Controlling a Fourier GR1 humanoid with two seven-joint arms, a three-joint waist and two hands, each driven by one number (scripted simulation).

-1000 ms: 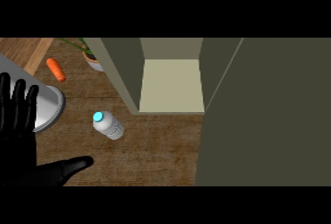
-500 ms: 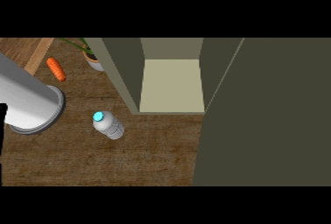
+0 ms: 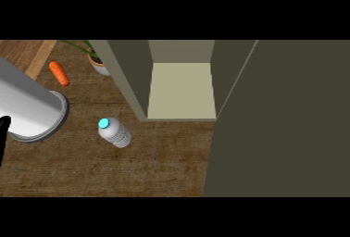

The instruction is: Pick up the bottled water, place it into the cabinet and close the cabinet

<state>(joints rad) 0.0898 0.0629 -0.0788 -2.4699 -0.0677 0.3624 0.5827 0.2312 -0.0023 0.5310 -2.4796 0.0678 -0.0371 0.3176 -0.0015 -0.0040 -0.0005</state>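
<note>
Since a second ago the left hand [image 3: 3, 135] has slid to the table's left edge; a grey metal cylinder stands on that side, and only a black sliver of the hand shows, so I cannot tell whether it is released or clenched. The bottled water [image 3: 114, 133] sits untouched near the table's middle, in front of the open cabinet [image 3: 181, 90]. Grasping, placing and closing all remain.

Single head view looks steeply down onto the counter [image 3: 103, 171].

The bottled water [image 3: 113, 132] is on the counter [image 3: 137, 171], left of the cabinet [image 3: 181, 88] and nearer us. The plant [image 3: 97, 62] sits just beside the cabinet's left wall. The carrot [image 3: 59, 73] lies farther left.
</note>
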